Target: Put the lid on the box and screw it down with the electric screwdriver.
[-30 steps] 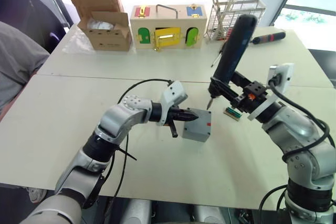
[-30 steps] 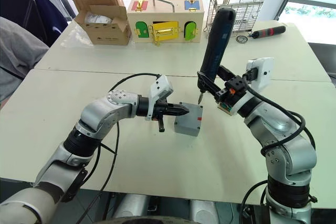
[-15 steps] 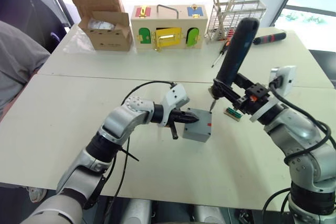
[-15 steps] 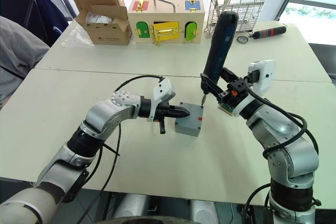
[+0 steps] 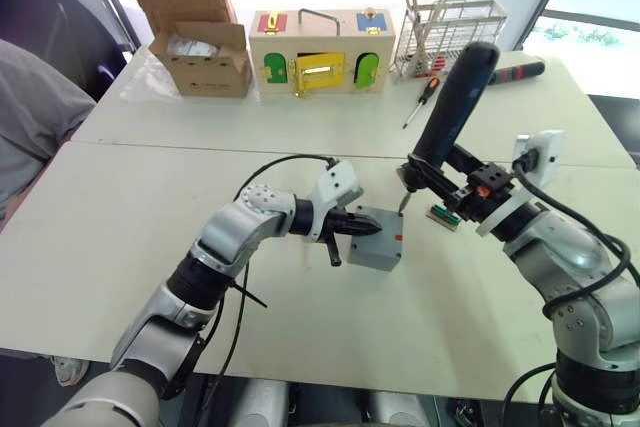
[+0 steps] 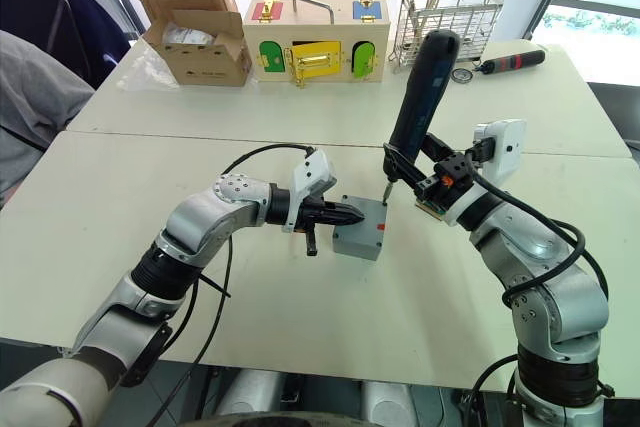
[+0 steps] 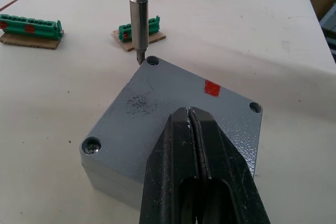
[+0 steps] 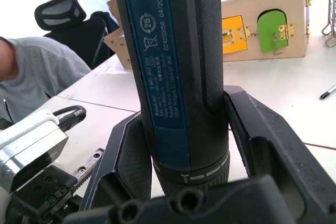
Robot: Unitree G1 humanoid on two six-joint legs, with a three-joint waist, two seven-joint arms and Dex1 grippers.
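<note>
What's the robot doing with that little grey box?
The robot is screwing a lid onto the grey box. The lid already sits on the box. The left gripper, fingers shut, presses down on the lid to hold it. The right gripper holds the electric screwdriver nearly upright, and its metal bit sits right at the edge of one corner screw hole. A wooden latch box and a cardboard box sit farther back on the table.
</note>
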